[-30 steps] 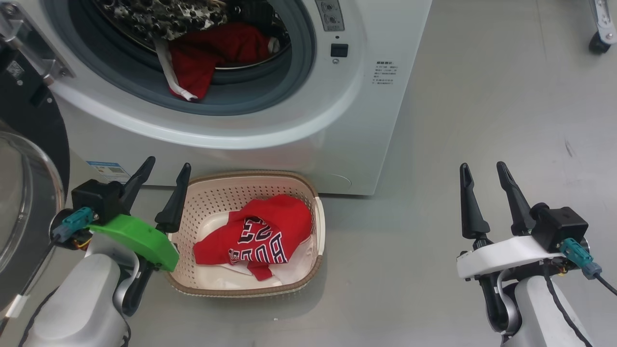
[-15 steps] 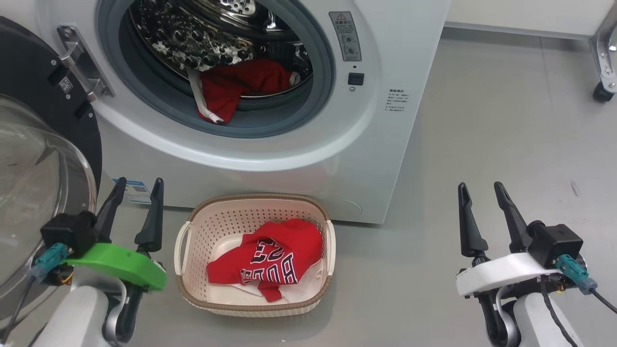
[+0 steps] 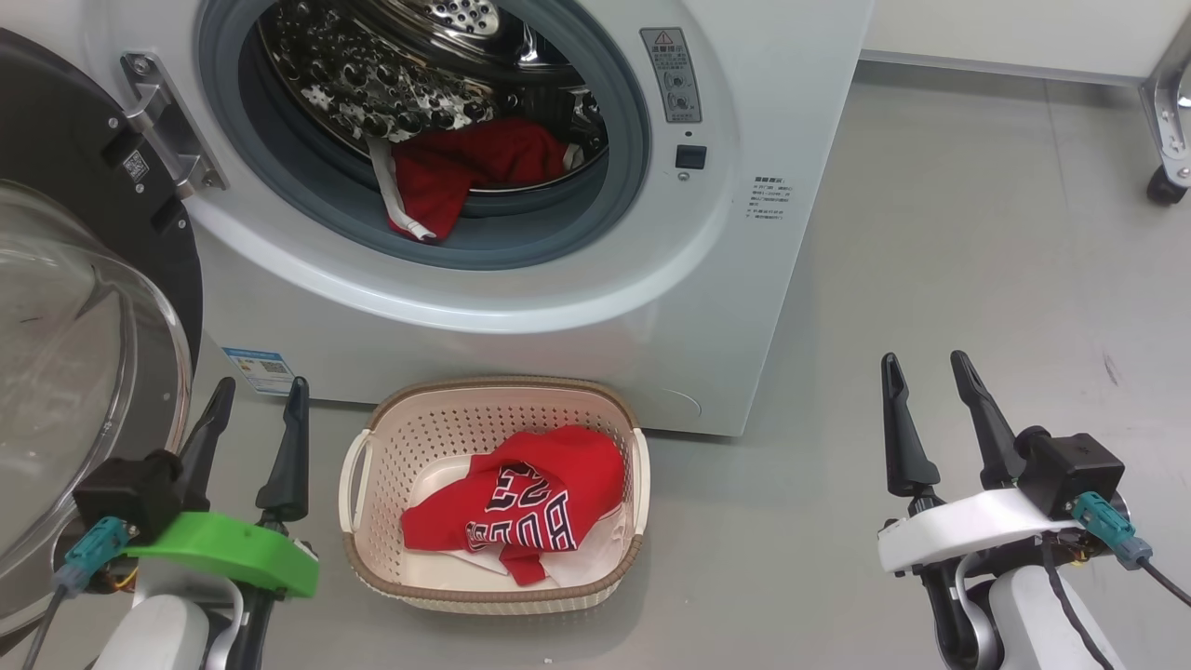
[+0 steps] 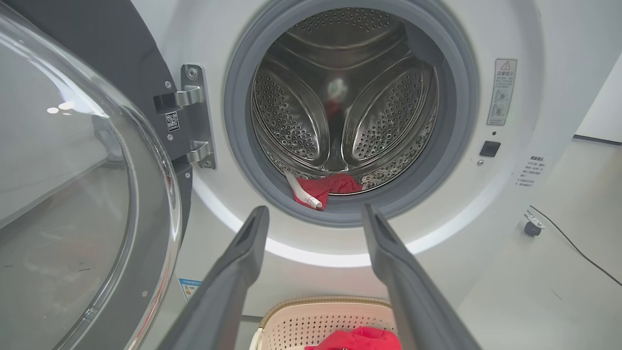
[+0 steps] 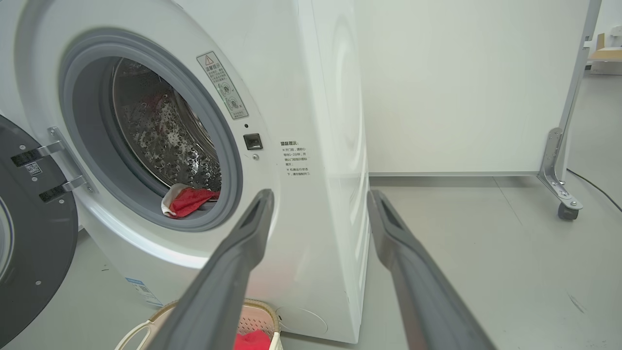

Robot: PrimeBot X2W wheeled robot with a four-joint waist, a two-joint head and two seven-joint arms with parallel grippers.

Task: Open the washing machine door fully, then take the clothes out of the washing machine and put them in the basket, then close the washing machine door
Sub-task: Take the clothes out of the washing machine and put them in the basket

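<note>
Head view: washing machine door (image 3: 65,195) is swung wide for access to the drum (image 3: 391,74); a red garment (image 3: 456,172) is draped over its lip, a lettered jersey (image 3: 521,507) laid in the basket (image 3: 493,386) set below. Left gripper (image 3: 261,383) and right gripper (image 3: 924,358) are held spread, empty.

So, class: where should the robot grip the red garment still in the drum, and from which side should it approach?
Grip the fold of the red garment that spills forward over the grey door seal, near its white trim. Come straight in from the front through the open doorway; the rest lies deeper in the drum. The open left end effector points toward it.
</note>
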